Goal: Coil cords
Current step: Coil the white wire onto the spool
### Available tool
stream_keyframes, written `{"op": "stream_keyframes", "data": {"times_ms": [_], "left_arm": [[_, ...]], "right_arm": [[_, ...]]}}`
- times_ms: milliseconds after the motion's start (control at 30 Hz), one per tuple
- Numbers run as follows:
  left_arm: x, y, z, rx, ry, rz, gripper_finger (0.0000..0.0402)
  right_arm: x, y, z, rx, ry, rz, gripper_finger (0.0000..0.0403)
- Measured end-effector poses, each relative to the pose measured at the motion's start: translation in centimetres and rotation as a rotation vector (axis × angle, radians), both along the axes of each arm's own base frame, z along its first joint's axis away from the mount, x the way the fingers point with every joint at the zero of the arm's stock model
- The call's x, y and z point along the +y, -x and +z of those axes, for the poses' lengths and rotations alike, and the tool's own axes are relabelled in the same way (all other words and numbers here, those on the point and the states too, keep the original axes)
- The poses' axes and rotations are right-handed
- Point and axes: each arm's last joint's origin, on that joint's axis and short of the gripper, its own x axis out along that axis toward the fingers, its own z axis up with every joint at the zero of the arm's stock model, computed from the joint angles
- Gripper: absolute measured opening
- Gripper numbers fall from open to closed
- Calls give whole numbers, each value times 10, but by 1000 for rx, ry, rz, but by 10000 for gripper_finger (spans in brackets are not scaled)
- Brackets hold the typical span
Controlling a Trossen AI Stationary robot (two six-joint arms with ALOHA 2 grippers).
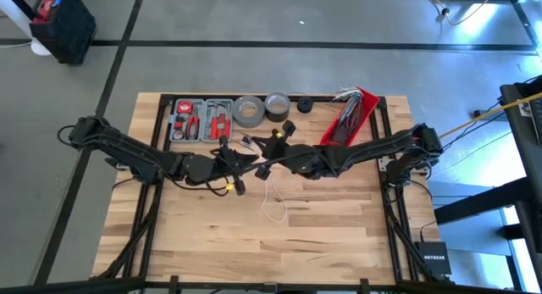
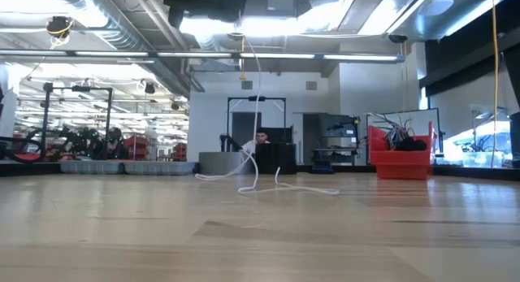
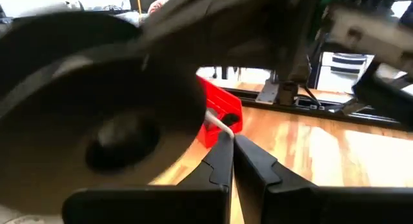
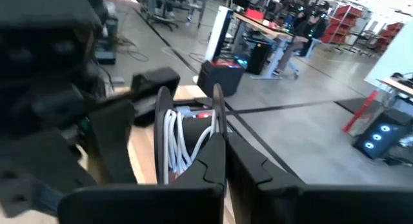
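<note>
The cord is thin and white. It hangs from my two grippers above the table's middle (image 2: 248,87), and its lower part lies in loose loops on the wood (image 1: 273,202) (image 2: 260,184). My left gripper (image 1: 246,163) (image 3: 227,141) is shut on the cord. My right gripper (image 1: 265,158) (image 4: 219,139) faces it closely, shut, with the cord (image 4: 175,143) wound on a black spool at its fingertips. In the left wrist view, the right arm's dark body fills much of the picture. My left gripper pinches one strand of the cord (image 3: 219,124) between its two fingertips, its fingers about level, pointing toward the table's right side. My right gripper has the rim of the spool at its fingertips. Its fingers are about level, pointing toward the left arm. The spool is clear of the table.
Along the far edge stand a grey tray of red-handled tools (image 1: 201,119), two rolls of tape (image 1: 248,111) (image 1: 277,103), a small black piece (image 1: 305,104) and a red bin of wires (image 1: 349,116). Bare wood lies on the near half (image 1: 254,247).
</note>
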Motion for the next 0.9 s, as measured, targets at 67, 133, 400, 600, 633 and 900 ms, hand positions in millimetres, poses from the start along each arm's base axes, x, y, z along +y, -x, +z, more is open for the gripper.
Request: {"op": "stream_keyframes", "data": {"times_ms": [67,133,400,600,633,900], "left_arm": [[0,0,1,-2,0,1,1],[0,0,1,-2,-5,0,1],[1,0,3,-3,-15,-1,1],[3,0,2,4,-16,1,1],[2,0,1,8,-17,-1,1],[2,0,0,15,-25,-2,1]], "right_arm": [[0,4,8,-21,-9,23,5],[0,9,15,-39,-16,46,5],[-1,23,36,-104,-33,96,5],[-3,34,54,-180,-41,122,5],[-3,36,57,-190,-43,133,5],[-4,51,76,-251,-53,185,5]]}}
